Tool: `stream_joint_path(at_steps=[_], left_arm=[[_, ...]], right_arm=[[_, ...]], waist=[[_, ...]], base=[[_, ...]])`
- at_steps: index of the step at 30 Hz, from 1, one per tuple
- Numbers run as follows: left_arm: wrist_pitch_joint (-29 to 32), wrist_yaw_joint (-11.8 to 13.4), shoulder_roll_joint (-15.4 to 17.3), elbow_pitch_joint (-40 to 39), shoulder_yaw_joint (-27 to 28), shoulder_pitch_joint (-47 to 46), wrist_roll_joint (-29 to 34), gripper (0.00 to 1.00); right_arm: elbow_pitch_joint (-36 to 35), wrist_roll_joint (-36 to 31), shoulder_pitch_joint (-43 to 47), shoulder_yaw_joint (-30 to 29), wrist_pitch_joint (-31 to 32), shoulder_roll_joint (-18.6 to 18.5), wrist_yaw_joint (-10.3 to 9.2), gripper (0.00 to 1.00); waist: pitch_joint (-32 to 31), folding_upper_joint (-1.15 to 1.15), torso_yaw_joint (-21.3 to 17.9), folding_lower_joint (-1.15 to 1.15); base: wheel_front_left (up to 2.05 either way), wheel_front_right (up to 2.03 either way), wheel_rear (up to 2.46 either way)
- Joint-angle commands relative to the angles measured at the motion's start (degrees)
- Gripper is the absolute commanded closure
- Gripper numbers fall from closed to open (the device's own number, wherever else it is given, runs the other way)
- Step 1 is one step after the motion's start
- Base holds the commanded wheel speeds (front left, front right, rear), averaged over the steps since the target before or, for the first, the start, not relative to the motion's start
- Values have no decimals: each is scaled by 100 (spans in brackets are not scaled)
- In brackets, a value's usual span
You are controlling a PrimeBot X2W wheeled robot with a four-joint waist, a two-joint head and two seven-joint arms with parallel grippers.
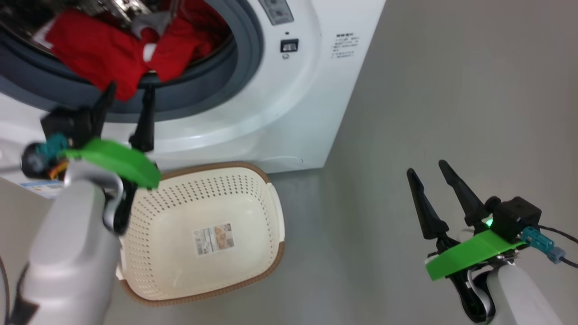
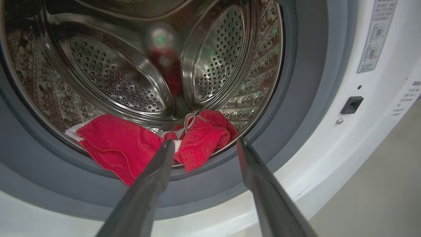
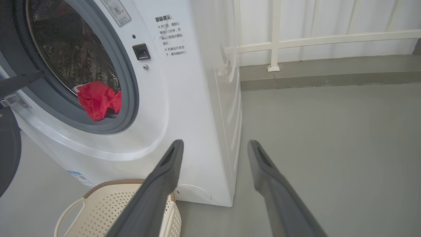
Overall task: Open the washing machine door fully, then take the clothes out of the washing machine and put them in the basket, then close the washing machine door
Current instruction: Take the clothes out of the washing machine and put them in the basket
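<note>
**A:** Well, starting closest, what are the grippers doing?

**B:** The right gripper (image 1: 426, 168) is hanging over the grey floor (image 1: 429, 90), well apart from the rest, its fingers spread with nothing between them. The left gripper (image 1: 130, 90) is pointing into the mouth of the washing machine (image 1: 293, 113), its fingers also parted. The tips are sitting just in front of the clothes (image 1: 104, 54), but I cannot tell whether they are touching.

**A:** Is anything getting hidden?

**B:** In the head view the pale left forearm (image 1: 67, 253) is covering the left side of the basket (image 1: 216, 168). In the right wrist view the frame is cutting off its lower part. A dark rounded shape (image 3: 7, 154) is also being cropped at that view's left edge, and I cannot tell what it is.

**A:** What is the basket holding?

**B:** A label sticker (image 1: 213, 238) on its floor. The basket is standing on the floor just in front of the machine.

**A:** And the machine?

**B:** The red clothes are lying at the front of the steel drum (image 2: 115, 82), one fold spilling over the grey gasket (image 2: 306, 98). A blurred red patch is showing on the drum's back wall. Beyond the machine, a white railing (image 3: 315, 39) is running along the wall.
</note>
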Motion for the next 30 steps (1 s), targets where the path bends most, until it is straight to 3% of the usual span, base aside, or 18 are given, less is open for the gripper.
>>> stream_joint_path(at_steps=[1,15,30], left_arm=[[49,-16,245,113,70,-402,-78,0],[590,-16,501,2263,-641,-2392,-56,0],[632,-16,1024,3211,-1064,-3308,-95,0]], right_arm=[[-149,-54,-135,119,-69,32,9,0],[-220,-116,-547,238,-69,371,9,0],[-236,-64,-891,503,-69,633,9,0]], waist=[[272,0,-207,0],[1030,0,-737,0],[1512,0,-1238,0]], base=[[0,0,0],[0,0,0],[0,0,0]])
